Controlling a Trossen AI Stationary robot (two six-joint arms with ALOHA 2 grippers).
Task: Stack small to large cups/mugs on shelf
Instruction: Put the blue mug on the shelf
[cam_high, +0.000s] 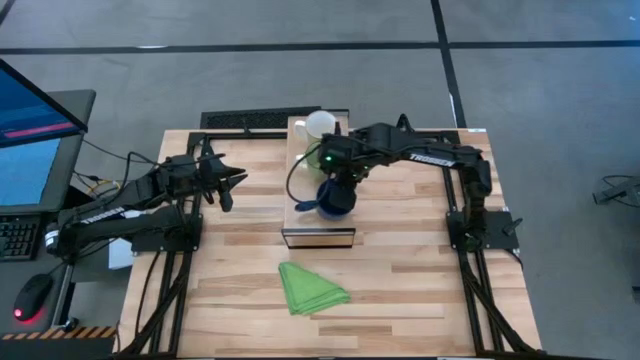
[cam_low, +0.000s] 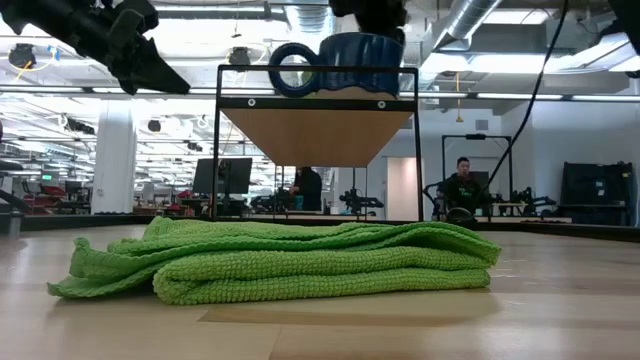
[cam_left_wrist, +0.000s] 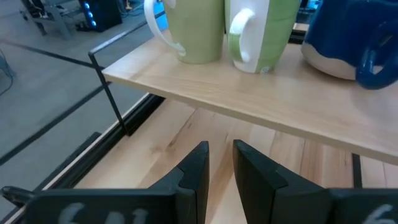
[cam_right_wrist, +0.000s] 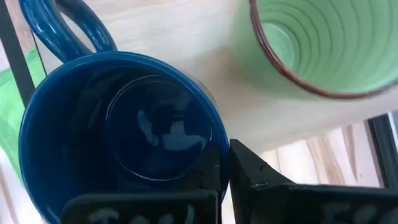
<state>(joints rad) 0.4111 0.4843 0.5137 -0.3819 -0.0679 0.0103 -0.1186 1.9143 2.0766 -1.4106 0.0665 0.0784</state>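
- Nearly done, by the look of it: all three mugs stand in a row on the shelf (cam_high: 320, 235).
- The white mug (cam_high: 320, 124) is at the far end, the green mug (cam_left_wrist: 261, 31) in the middle, and the blue mug (cam_high: 335, 197) nearest the shelf's dark front end.
- The right gripper (cam_right_wrist: 224, 168) is above the blue mug, its fingers closed on the rim, one inside and one outside.
- What seems left is to let go and lift clear.
- The left gripper (cam_left_wrist: 221, 165) waits beside the shelf, holding nothing, its fingers nearly together.
- The cloth (cam_high: 310, 288) lies on the table, apart from the shelf.
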